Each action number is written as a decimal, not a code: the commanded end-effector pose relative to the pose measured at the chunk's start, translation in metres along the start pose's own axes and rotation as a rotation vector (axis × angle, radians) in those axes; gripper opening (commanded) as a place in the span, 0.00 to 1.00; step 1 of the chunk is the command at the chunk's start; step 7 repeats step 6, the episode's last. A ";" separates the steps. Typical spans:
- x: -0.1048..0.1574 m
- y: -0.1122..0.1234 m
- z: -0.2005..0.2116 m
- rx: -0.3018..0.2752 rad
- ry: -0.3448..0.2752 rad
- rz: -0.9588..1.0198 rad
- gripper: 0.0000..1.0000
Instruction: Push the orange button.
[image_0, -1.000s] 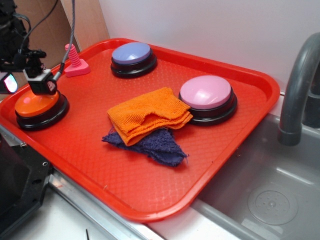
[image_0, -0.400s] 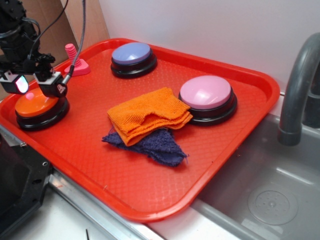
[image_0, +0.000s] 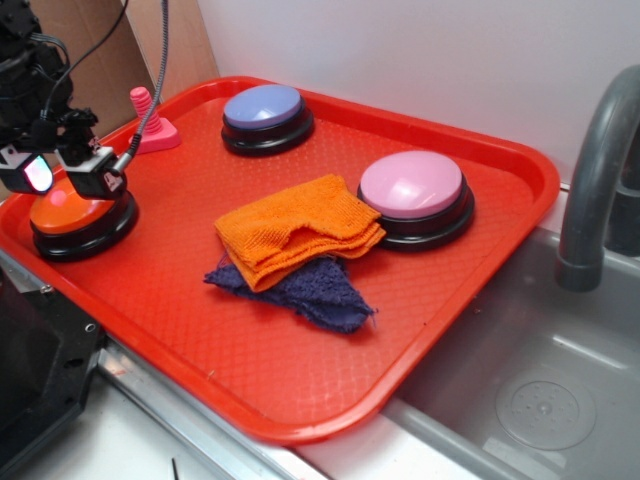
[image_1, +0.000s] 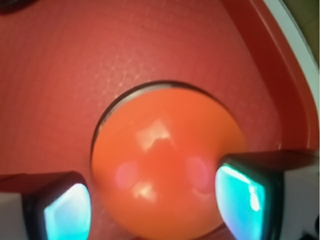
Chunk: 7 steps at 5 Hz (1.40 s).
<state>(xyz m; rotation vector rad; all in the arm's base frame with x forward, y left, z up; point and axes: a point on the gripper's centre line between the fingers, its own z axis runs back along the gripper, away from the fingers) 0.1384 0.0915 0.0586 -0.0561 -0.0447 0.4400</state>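
orange button sits at 9 o'clock edge of red tray. gripper hangs right over it, fingers spread wide, holding nothing. can't tell if button is pushed yet. pink button at 3 o'clock untouched.

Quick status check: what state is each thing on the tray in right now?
Hand: open, fingers straddling the button.
Glossy orange domed button: under the hand, contact unclear.
Blue-purple domed button: untouched.
Pink domed button: untouched.
Folded orange cloth: lying on the crumpled purple cloth.
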 end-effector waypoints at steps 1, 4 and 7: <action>0.004 0.006 0.022 0.031 -0.026 0.005 1.00; 0.004 0.004 0.044 0.049 -0.044 0.008 1.00; 0.001 0.003 0.065 0.052 -0.114 -0.042 1.00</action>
